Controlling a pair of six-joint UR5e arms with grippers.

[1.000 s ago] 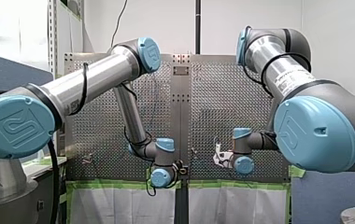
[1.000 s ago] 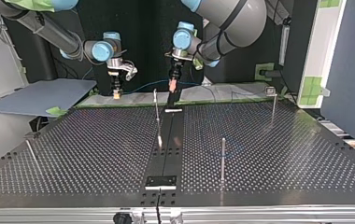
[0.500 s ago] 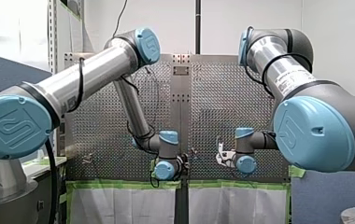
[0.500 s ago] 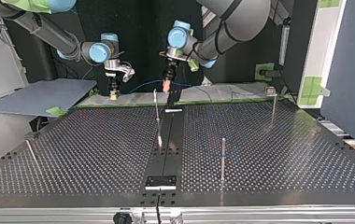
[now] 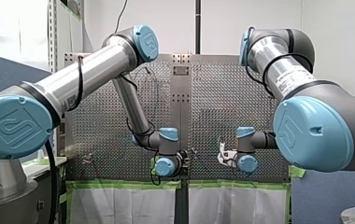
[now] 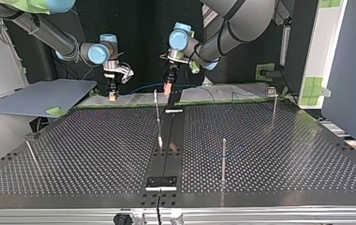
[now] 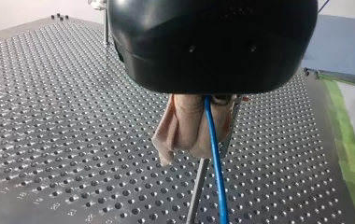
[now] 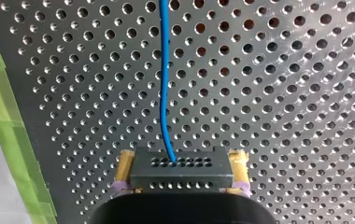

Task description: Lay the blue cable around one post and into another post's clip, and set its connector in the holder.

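Your left gripper (image 7: 207,137) pinches blue cable (image 7: 220,196) between beige pads; your right gripper (image 8: 182,167) clamps connector (image 8: 180,179), yellow pads either side, over perforated table (image 8: 283,93).

Two arms: my left arm (image 6: 232,23) at the top view's right, my right arm (image 6: 40,28) at its left. Two pairs of fingers, one pair per arm: beige-padded fingers (image 7: 185,126) and yellow-padded fingers (image 8: 125,170). One blue cable (image 7: 215,158). One black connector (image 8: 182,170). One perforated counter (image 6: 96,140). Four thin metal posts on it, counted in the top view: a far middle post (image 6: 156,108), a far right post (image 6: 274,110), a near right post (image 6: 223,159), a leaning near left post (image 6: 31,152). One dark rectangular plate (image 6: 162,181), near middle. One grey-blue board (image 6: 40,93), far left.
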